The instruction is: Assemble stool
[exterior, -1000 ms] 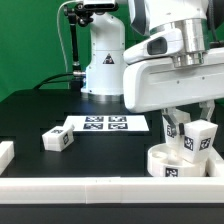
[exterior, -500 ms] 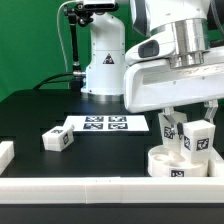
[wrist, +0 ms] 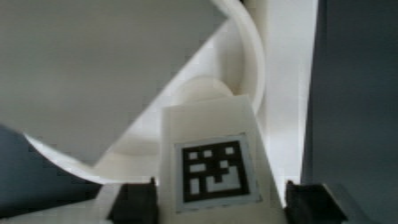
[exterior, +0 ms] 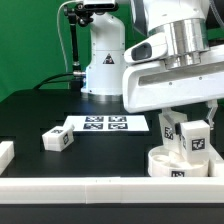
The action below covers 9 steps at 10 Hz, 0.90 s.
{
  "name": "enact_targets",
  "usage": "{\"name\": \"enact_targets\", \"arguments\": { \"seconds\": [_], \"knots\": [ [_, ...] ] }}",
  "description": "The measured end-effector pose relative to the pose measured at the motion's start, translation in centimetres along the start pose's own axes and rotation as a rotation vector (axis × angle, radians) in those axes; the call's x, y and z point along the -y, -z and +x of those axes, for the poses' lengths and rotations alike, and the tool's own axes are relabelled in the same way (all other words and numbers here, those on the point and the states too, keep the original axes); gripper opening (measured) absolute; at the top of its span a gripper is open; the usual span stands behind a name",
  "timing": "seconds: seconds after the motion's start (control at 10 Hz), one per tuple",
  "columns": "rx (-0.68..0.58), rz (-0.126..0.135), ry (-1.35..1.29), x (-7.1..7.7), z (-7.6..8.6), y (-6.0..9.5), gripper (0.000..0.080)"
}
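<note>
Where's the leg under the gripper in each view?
Exterior view: the leg is at the lower right, the nearer one upright on the seat.
Wrist view: the leg fills the middle, tag toward the camera.
Shared landmark: the seat's white curved rim.

Ring seat [exterior: 160, 160]; tagged leg [exterior: 197, 138] upright at it; second leg [exterior: 171, 127] beside; third leg [exterior: 58, 140] lying well apart.
</note>
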State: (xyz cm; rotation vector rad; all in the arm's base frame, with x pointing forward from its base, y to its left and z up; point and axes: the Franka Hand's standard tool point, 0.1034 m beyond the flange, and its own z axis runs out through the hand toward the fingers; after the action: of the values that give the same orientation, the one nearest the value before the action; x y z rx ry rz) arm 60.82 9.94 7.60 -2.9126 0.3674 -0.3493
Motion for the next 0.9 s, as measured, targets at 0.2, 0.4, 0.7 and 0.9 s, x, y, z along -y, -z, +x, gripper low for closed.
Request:
{"name": "enact_targets", "arguments": {
  "seconds": [0.2, 0.4, 0.7, 0.9],
  "knots": [
    [0.003, 0.003, -0.167, 0.31, -0.23, -0.09, 0.0347],
    [0.011, 0.006, -0.330, 0.38, -0.13, -0.07, 0.0347],
    [0.017, 0.029, -0.607, 0.42, 0.03, 0.03, 0.0347],
    [0.022, 0.045, -0.751, 0.34, 0.18, 0.09, 0.0347]
  ]
}}
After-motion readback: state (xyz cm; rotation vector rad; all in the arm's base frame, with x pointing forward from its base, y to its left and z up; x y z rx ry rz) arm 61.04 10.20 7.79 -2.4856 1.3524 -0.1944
